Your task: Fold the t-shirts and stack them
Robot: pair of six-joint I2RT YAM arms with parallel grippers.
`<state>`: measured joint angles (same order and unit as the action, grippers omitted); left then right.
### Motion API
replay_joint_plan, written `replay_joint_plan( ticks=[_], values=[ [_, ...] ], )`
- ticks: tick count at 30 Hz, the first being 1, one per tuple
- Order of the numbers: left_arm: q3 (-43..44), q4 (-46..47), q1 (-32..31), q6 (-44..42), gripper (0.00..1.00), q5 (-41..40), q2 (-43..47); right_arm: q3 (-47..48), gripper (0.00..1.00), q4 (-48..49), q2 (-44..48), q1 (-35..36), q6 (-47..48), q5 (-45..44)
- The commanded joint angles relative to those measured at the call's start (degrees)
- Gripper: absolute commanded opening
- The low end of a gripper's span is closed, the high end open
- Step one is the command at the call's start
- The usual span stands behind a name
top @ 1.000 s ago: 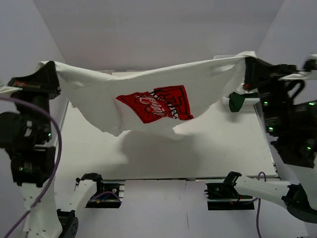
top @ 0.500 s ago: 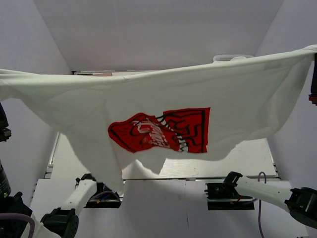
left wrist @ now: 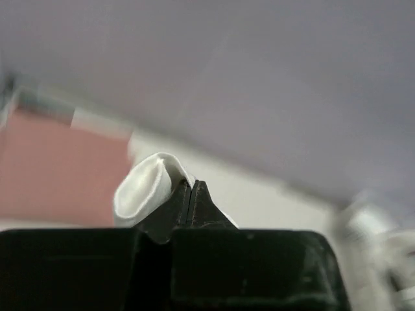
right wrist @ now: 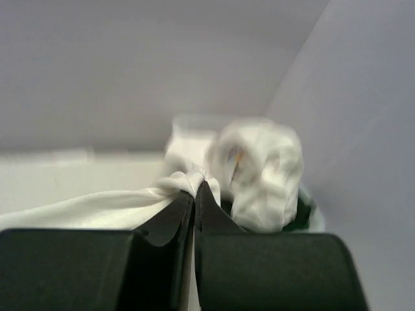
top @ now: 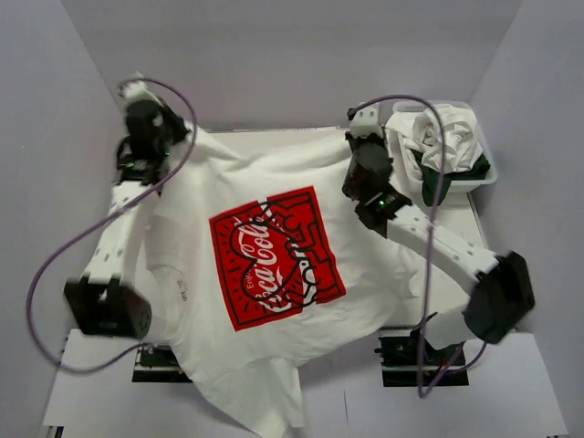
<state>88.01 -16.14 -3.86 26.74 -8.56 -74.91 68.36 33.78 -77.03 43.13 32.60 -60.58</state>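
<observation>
Coca-Cola t-shirt [top: 274, 265]: laid open across the table [top: 461, 214], red print [top: 274, 258] facing up at the centre; both far corners are held off the surface.
Left gripper [left wrist: 190, 188]: pressed together on a rolled fold of the shirt's white cloth; from above it is placed at 10 o'clock.
Right gripper [right wrist: 196, 188]: pressed together on a bunched white corner of the same shirt; from above it is placed at 1 o'clock.
Overhead only: the shirt's whole outline and print are shown, and both arms are seen reaching across to the far side.
Left wrist only: a salmon-pink patch [left wrist: 58, 168] is seen at 9 o'clock of the fingers, too blurred to identify.
Right wrist only: the basket [right wrist: 311, 223] is seen just behind the pinch, with a crumpled white tee [right wrist: 259, 168] over a dark green tee [right wrist: 303, 214].
Edges: a sleeve is draped over the near table edge at 6 o'clock; the basket is set at the 2 o'clock corner.
Open room: a bare strip of table is left at 3 o'clock, crossed by the right arm; the walls stand close at 9 and 3 o'clock.
</observation>
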Motion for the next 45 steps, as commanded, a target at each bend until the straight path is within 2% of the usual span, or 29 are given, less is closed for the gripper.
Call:
replay_joint_plan(
  ticks=[1, 2, 4, 5, 6, 7, 9, 11, 12, 13, 14, 16, 20, 23, 26, 29, 32, 34, 38, 39, 41, 42, 44, 45],
  values=[
    [-8.54, 1.28, 0.34, -0.90, 0.00, -1.13, -7.15, -0.07, 0.00, -17.15, -5.81, -7.25, -24.58, -4.66],
    [-8.55, 1.81, 0.34, -0.90, 0.06, -0.42, -9.87, 0.37, 0.00, -21.26, -7.24, -8.67, -34.17, 2.67],
    [-5.67, -1.33, 0.34, -0.90, 0.28, 1.34, -18.54, 0.81, 0.00, -30.31, -13.91, -12.52, -40.39, 8.78],
    [-4.17, -2.39, 0.34, -0.90, 0.34, 2.31, -21.21, 3.60, 0.09, -31.92, -15.67, -12.98, -41.12, 14.64],
    [-0.59, -5.27, 0.34, -0.90, 0.36, 2.32, -23.59, 4.67, 0.31, -33.24, -18.82, -13.42, -41.47, 16.87],
    [1.27, -7.04, -0.44, -0.90, 0.38, 1.62, -25.52, 5.72, 0.90, -37.78, -21.55, -13.25, -40.26, 17.76],
    [5.22, -10.99, -0.45, -0.90, 0.39, 0.91, -29.05, 10.12, 0.90, -41.92, -23.85, -13.51, -40.06, 17.25],
    [5.24, -11.63, -0.45, -0.37, 0.46, 2.22, -29.06, 10.22, 0.90, -43.80, -22.82, -13.60, -40.77, 18.91],
    [3.42, -11.63, -0.45, -0.37, 0.49, 3.36, -27.41, 8.48, 0.90, -44.15, -21.94, -13.78, -41.56, 23.01],
    [1.75, -11.11, -0.97, 0.23, 0.78, 3.89, -26.17, 7.33, 0.90, -43.89, -18.45, -14.04, -42.00, 24.96],
    [-2.10, -11.10, -0.98, 1.11, 1.00, 4.86, -24.77, 4.79, 0.90, -43.80, -17.20, -14.22, -43.14, 26.98],
    [-7.56, -9.27, -0.98, 2.52, 1.00, 6.62, -19.52, 0.39, 0.90, -43.54, -14.56, -14.57, -45.07, 34.79],
    [-25.81, -5.84, -1.59, 6.56, 1.00, 10.13, -10.44, -7.78, 0.90, -45.55, -6.91, -15.71, -51.83, 43.33],
    [-35.93, -3.91, -2.20, 8.76, 1.00, 11.27, -5.53, -11.31, 0.90, -44.16, -6.37, -17.11, -54.39, 46.60],
    [-41.76, -2.32, -2.82, 8.77, 1.00, 11.28, -4.80, -10.09, 0.90, -43.80, -9.35, -17.73, -55.01, 48.44],
    [-42.30, -3.11, -4.74, 9.38, 1.00, 10.76, -5.33, -9.38, 0.90, -42.40, -15.31, -18.00, -55.45, 49.59],
    [-42.83, -2.23, -6.59, 9.38, 1.00, 9.01, -8.92, -8.68, 0.90, -41.78, -18.23, -18.35, -55.36, 46.78],
    [-39.43, -3.89, -7.30, 9.99, 1.00, 6.12, -12.60, -8.24, 0.90, -41.52, -20.51, -18.44, -55.54, 46.95],
    [-28.62, -10.65, -8.44, 10.61, 1.00, 1.71, -25.43, -7.81, 0.90, -40.81, -23.94, -19.31, -56.15, 46.87],
    [-23.55, -13.19, -8.45, 10.61, 1.00, 1.01, -31.02, -7.63, 0.90, -40.81, -25.69, -19.66, -56.07, 46.69],
    [-17.64, -16.97, -8.45, 10.61, 1.00, -2.50, -36.77, -6.22, 0.90, -40.72, -26.67, -20.45, -56.24, 47.30],
    [-11.17, -21.26, -8.45, 10.61, 1.00, -5.65, -39.67, -5.87, 0.90, -40.20, -28.33, -20.98, -56.07, 46.96],
    [-4.28, -24.80, -7.13, 10.61, 1.00, -6.30, -48.02, -3.07, 0.90, -40.02, -30.35, -21.42, -56.15, 45.38],
    [2.80, -27.60, -6.26, 10.61, 1.00, -6.30, -50.74, -2.27, 0.90, -40.02, -31.15, -22.21, -56.07, 45.63]
  ],
)
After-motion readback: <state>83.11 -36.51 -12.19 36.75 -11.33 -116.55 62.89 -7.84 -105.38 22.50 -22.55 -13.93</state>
